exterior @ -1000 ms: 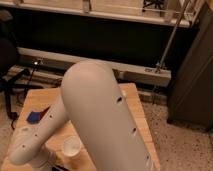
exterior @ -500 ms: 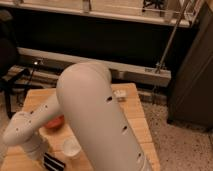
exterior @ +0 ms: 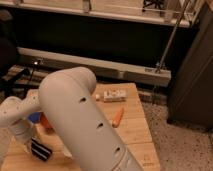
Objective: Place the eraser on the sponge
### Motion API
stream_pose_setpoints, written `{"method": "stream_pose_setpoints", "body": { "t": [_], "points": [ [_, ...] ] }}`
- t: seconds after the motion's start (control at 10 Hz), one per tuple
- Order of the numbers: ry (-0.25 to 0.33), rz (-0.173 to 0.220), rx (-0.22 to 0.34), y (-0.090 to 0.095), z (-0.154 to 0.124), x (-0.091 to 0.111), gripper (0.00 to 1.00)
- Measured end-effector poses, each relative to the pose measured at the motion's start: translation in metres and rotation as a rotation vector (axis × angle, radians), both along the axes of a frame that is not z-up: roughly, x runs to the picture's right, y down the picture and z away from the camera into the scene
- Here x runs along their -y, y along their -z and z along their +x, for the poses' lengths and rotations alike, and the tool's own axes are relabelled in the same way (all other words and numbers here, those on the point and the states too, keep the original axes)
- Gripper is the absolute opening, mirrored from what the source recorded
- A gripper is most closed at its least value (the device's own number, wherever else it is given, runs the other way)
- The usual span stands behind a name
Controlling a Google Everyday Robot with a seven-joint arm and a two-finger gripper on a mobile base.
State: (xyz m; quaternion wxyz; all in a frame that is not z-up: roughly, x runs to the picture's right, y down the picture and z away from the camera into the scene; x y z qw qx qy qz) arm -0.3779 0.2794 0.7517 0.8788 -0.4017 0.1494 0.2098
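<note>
Down at the lower left of the tabletop [exterior: 136, 136], my wrist link [exterior: 17, 124] bends toward the eraser [exterior: 40, 149], and my jaws sit right there at the striped block, mostly hidden by my own white casing. They are closed. I cannot tell whether the eraser is resting on the wood or raised just off it.

Up and slightly left of the eraser, a sliver of the blue sponge [exterior: 33, 117] shows in the gap between my wrist link and my big upper arm [exterior: 82, 122]. The eraser is near the sponge but apart from it, not on it. Just beside the sponge, to its right, an edge of the red bowl [exterior: 45, 123] peeks out, the rest covered by my arm.

Farther back on the wood lies a white oblong item [exterior: 115, 95] with dark and red marks, and nearer, toward the right, a slim orange piece [exterior: 117, 116] lies at a slant, well apart from the eraser.
</note>
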Motion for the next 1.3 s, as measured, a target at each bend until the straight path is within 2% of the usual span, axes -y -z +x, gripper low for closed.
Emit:
{"method": "stream_pose_setpoints", "body": {
  "t": [0.2, 0.4, 0.5, 0.7, 0.9, 1.0, 1.1, 1.3],
  "points": [
    [-0.053, 0.014, -0.058, -0.021, -0.002, 0.025, 0.00],
    [-0.097, 0.040, -0.131, -0.036, 0.017, 0.052, 0.00],
    [-0.115, 0.072, -0.176, -0.042, 0.036, 0.073, 0.00],
    [-0.123, 0.138, -0.230, -0.044, 0.063, 0.110, 0.00],
    [-0.133, 0.187, -0.234, -0.037, 0.064, 0.140, 0.00],
    [-0.145, 0.195, -0.227, -0.035, 0.058, 0.147, 0.00],
    [-0.171, 0.193, -0.204, -0.035, 0.040, 0.152, 0.00],
    [-0.214, 0.165, -0.154, -0.042, 0.006, 0.149, 0.00]
  ]
}}
